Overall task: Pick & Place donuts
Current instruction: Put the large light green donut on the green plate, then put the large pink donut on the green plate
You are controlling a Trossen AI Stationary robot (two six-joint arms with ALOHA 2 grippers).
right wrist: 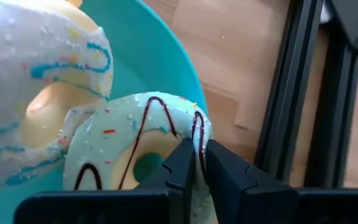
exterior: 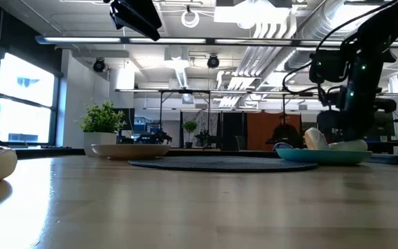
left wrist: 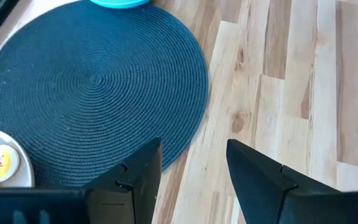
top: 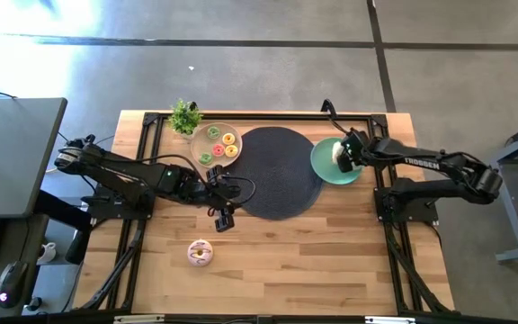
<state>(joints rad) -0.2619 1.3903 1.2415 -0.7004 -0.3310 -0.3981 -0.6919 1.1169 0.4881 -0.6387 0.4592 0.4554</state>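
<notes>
Right tool [right wrist: 201,163] pinches a half-hidden mint donut [right wrist: 135,149] over teal plate [right wrist: 148,56].

Setting: open-plan lab or industrial workspace, not a home.
Ceiling: exposed silver ducts [exterior: 302,28], pipes and strip lights, seen from the low view.
Floor: bare polished concrete [top: 241,81] with dark seams around the table.
Windows: tall glazed panes [exterior: 19,104] along one side.
Background: rows of desks, black frames, monitors, potted plants.
Work surface: butcher-block table [top: 286,261] ringed by black metal framing [top: 142,135].
Beside it: dark desk [top: 7,153] with keyboard and mouse.
</notes>
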